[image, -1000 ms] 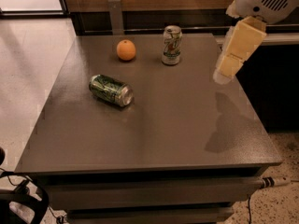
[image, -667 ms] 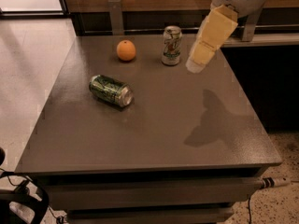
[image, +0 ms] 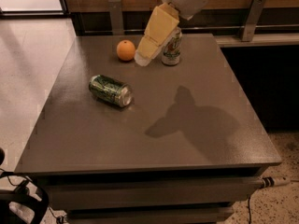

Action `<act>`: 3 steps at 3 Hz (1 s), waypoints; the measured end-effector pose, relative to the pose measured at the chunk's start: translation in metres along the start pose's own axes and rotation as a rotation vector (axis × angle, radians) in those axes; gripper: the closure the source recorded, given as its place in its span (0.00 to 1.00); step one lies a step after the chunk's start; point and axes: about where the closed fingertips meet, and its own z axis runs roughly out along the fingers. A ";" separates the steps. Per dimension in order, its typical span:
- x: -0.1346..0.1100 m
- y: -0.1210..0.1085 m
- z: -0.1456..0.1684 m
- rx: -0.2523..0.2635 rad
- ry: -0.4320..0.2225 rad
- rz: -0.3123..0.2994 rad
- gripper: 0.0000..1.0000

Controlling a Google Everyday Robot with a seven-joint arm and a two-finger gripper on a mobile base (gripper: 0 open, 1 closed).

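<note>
A green can (image: 110, 90) is lying on its side on the table (image: 196, 139), in front of the orange (image: 125, 50). The gripper (image: 142, 58) is hovering just right of the orange, angling down; it is wide open. An upright can (image: 172, 49) is standing further right of the orange. Moving slowly is seeming wise, as both neighbours are sitting close.

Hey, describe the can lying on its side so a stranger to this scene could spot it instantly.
On the grey table, look at the left half, nearer the front than the orange and the upright can at the back. The end effector hangs between those two; the green can lies in front of it. It alone is tipped on its side.
</note>
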 end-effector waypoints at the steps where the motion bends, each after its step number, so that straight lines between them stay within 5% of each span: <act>1: -0.040 0.005 0.025 -0.009 0.038 -0.008 0.00; 3: -0.057 0.008 0.037 0.012 0.074 -0.017 0.00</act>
